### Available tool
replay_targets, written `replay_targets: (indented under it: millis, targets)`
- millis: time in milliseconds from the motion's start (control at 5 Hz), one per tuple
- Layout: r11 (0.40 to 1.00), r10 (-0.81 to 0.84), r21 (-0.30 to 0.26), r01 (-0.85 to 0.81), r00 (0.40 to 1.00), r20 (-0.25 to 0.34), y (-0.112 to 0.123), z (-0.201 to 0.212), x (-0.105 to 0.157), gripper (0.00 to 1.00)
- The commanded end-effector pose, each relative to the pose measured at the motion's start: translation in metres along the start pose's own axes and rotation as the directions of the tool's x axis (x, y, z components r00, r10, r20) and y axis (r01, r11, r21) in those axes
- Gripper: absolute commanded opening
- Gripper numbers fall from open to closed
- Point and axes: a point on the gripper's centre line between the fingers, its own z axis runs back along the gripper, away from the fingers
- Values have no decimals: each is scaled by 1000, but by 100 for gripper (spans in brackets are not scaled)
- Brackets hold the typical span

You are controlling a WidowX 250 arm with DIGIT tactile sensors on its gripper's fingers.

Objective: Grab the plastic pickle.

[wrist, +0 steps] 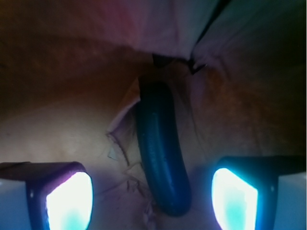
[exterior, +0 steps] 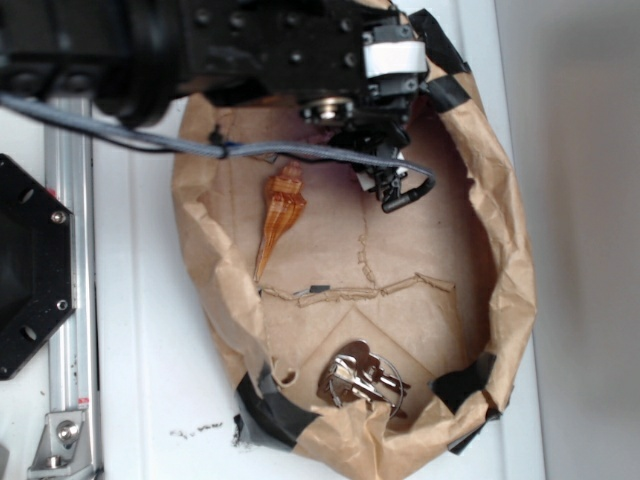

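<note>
In the wrist view the plastic pickle (wrist: 158,139) lies on brown paper, dark and glossy, slightly curved, with its near rounded end reaching down between my fingers. My gripper (wrist: 152,196) is open; the left pad (wrist: 69,201) and the right pad (wrist: 235,199) stand well apart on either side of that end, neither touching it. In the exterior view the gripper (exterior: 388,190) hangs low over the far part of the paper basin, and the arm hides the pickle there.
The crumpled brown paper bag (exterior: 505,250) forms a raised wall all round, patched with black tape. An orange spiral shell (exterior: 280,215) lies to the left of the gripper. A bunch of keys (exterior: 360,380) sits at the near end. A metal rail (exterior: 70,280) runs along the left.
</note>
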Motion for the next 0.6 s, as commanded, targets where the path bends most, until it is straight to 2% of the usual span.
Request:
replay_targets:
  millis: [0,200,400]
  targets:
    - [1000,-20,-2,20,999,27,15,-3,14,100]
    - [996,-64,-68,64,998,-1,1,-22,15,100]
    - [994,-79,-85,75,996,-45,-11,-34,10,100]
